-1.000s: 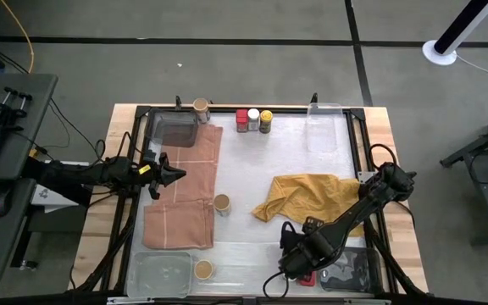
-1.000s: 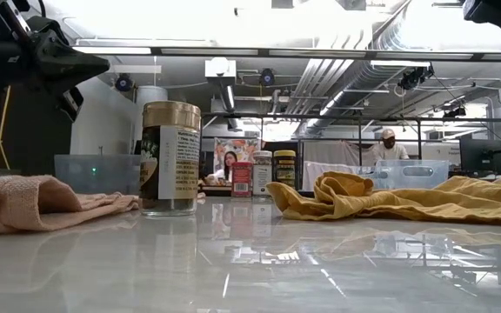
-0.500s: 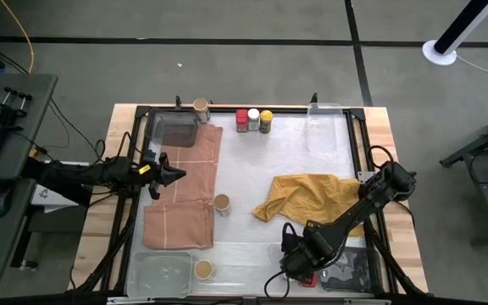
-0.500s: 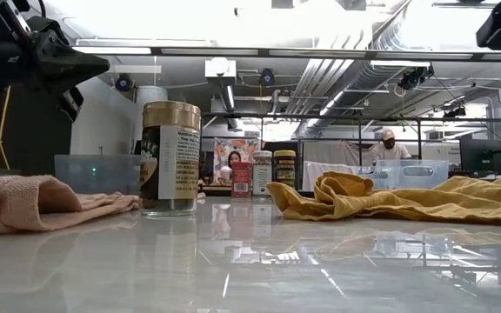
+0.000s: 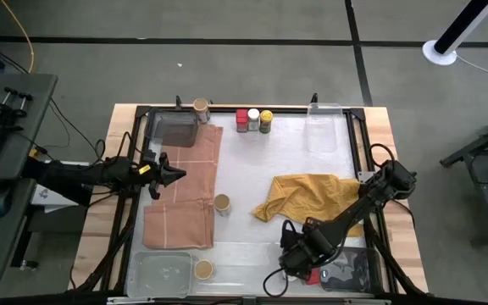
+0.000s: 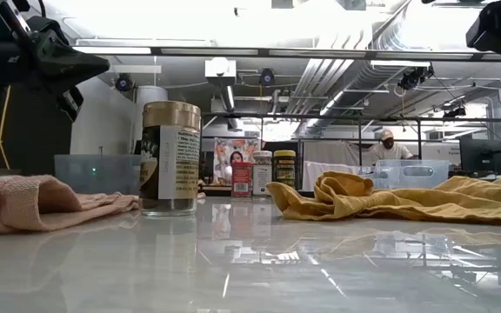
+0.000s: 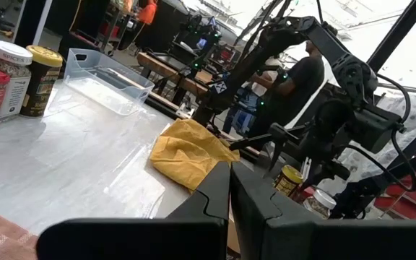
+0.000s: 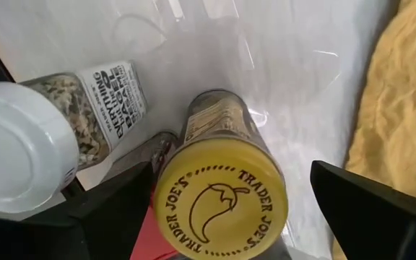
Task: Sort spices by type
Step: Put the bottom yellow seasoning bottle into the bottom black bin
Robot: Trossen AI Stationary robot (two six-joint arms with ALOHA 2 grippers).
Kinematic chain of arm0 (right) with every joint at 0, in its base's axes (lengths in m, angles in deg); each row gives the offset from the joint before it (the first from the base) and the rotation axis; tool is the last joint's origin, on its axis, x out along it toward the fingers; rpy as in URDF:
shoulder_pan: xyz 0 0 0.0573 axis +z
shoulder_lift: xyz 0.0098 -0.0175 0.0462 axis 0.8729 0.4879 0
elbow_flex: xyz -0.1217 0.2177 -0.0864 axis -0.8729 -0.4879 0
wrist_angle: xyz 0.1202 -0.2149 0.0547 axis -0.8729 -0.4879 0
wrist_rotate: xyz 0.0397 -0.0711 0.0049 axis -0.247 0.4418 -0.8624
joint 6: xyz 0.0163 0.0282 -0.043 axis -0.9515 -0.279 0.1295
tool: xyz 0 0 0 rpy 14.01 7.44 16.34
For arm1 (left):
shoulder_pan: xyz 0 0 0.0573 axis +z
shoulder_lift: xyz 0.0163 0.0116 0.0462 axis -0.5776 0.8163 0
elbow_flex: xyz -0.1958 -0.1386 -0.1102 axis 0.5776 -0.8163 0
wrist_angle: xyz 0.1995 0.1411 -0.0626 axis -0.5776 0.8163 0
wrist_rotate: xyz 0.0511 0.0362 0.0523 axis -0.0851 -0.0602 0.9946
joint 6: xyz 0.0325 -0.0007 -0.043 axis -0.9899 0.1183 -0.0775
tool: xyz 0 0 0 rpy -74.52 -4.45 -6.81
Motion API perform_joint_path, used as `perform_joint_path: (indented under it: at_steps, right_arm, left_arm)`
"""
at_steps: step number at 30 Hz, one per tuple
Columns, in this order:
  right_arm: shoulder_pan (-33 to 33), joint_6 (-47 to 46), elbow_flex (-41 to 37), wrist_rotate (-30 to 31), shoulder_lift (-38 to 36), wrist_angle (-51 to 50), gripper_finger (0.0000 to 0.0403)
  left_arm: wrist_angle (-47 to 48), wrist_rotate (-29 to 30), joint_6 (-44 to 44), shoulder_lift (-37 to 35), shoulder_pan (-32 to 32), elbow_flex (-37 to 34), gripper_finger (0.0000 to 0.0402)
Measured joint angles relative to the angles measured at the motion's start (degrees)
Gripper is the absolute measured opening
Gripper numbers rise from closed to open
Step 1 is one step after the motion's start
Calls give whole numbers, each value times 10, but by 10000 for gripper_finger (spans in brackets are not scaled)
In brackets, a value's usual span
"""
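Note:
My right gripper (image 8: 230,217) is open over a yellow-lidded spice jar (image 8: 221,195) at the table's near right (image 5: 299,254). Its fingers stand on either side of the lid; I see no touch. A white-lidded jar (image 8: 20,144) stands beside it, with something red (image 5: 309,276) below. Red (image 5: 241,119), white (image 5: 253,119) and yellow-lidded (image 5: 265,119) jars stand together at the far edge. Tan-lidded jars stand at the far left (image 5: 200,105), mid-table (image 5: 222,202) and near edge (image 5: 203,269). My left gripper (image 5: 172,174) is shut, hovering over the pink cloth.
A pink cloth (image 5: 185,186) lies on the left, a crumpled mustard cloth (image 5: 307,196) on the right. A dark tray (image 5: 176,129) sits far left. Clear trays sit far right (image 5: 324,127) and near left (image 5: 163,273). A person (image 6: 388,148) shows in the room behind.
My right arm has shifted a little over the jars at the near right, coming slightly lower in the low view. The jars and cloths lie as before.

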Motion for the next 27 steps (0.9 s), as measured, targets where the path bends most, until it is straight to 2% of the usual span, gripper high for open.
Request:
perform_joint_path:
  at_steps: [5,19,27]
  right_arm:
    - [-5,-1,0,4,0,0,355]
    - [-6,0,0,3,0,3,233]
    - [-9,20,5,-1,-4,-28,227]
  left_arm:
    - [0,0,0,0,0,0,0]
    - [0,0,0,0,0,0,0]
    - [0,0,0,0,0,0,0]
